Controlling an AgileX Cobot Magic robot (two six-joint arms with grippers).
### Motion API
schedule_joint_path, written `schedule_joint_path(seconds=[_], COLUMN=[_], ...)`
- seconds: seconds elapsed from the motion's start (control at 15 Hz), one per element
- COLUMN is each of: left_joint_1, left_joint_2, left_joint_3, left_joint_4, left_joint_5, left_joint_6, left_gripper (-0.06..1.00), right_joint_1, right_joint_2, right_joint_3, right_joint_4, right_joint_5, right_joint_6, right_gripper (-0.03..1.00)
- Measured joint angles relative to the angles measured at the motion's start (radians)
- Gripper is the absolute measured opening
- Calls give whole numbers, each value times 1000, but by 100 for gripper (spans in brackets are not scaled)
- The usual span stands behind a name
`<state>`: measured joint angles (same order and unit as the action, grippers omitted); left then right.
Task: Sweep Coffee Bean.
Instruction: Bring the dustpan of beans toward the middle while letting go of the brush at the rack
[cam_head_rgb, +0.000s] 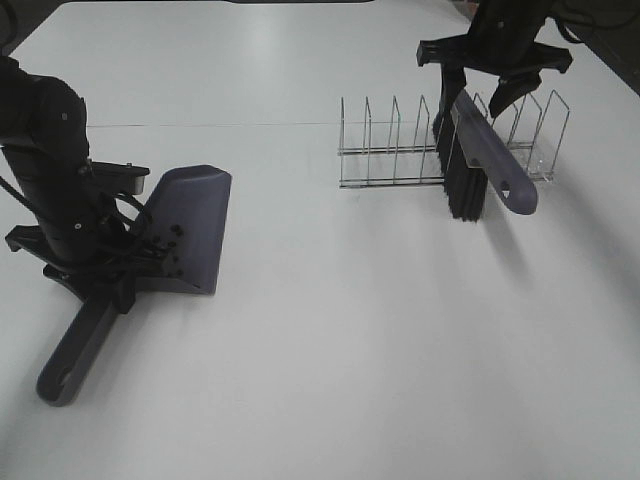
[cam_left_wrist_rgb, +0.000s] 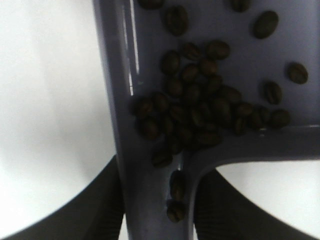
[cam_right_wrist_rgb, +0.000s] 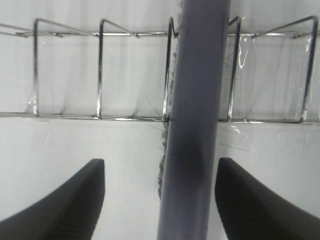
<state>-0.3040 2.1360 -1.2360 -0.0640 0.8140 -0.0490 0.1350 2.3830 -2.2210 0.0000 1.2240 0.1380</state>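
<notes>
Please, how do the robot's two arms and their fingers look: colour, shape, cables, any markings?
Both are black all over. The left arm has a thick, rounded casing, with thin black cables looping beside its wrist. The right arm ends in an angular head with wing-like brackets. The fingers on both are broad, tapered and finely ribbed. No markings are visible.

A chrome wire rack (cam_head_rgb: 395, 152) with upright loop dividers stands on a plain white table (cam_head_rgb: 330, 350), near its far right corner, lengthwise along the far edge. Clear tape (cam_right_wrist_rgb: 239, 139) overlaps the rack's base rail.
</notes>
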Motion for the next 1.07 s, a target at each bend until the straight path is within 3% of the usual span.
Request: schedule_joint_path(seconds=[0.13, 0.4, 0.8, 1.07], left_joint_1=[0, 0, -13, -84], left_joint_2=[0, 2, 80, 125], left_joint_3=[0, -9, -202, -278], left_joint_4=[-1, -7, -42, -31], left_joint_5=[0, -3, 77, 105], left_joint_6=[-1, -41, -59, -105], left_gripper=[34, 34, 34, 34], right_joint_1=[0, 1, 1, 1], right_joint_2=[-98, -357, -662, -787], right_joint_3=[33, 257, 638, 746], right_joint_4=[25, 128, 129, 129], right_joint_5=[-3, -2, -1, 2], right_joint_6=[-12, -28, -45, -58], right_gripper=[58, 58, 58, 58])
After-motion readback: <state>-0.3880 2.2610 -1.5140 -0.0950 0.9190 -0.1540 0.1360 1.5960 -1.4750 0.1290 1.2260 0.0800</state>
